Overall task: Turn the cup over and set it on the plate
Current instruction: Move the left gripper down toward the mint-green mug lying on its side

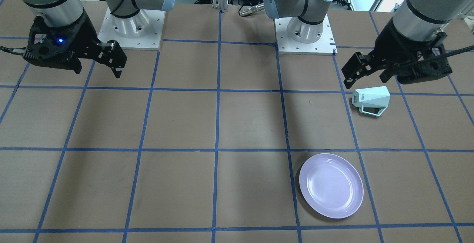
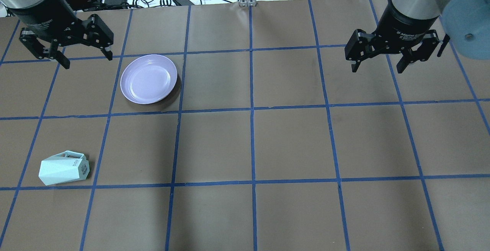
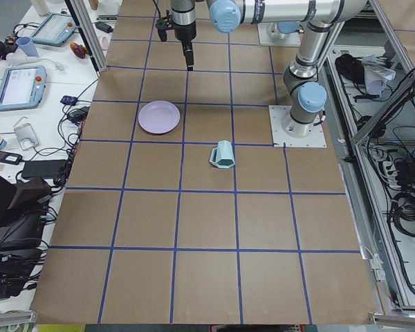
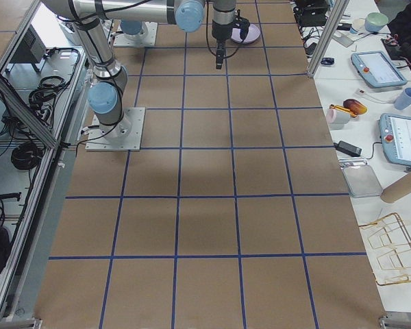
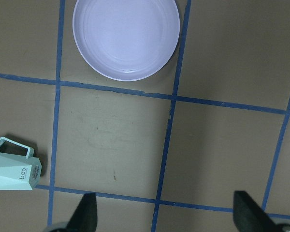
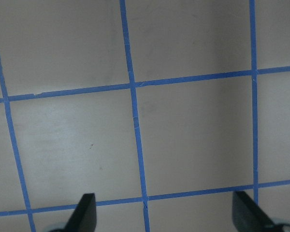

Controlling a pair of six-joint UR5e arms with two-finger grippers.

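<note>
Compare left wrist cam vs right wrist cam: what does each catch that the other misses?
Left wrist only: the plate at the top and the cup on its side at the left edge, partly cropped. Right wrist only: nothing extra; neither task object shows. Both: brown table with blue tape lines, plus an open gripper, the left gripper and the right gripper, fingertips spread at the bottom edge.

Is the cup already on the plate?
No, the cup lies on its side on the table, well apart from the plate.
</note>
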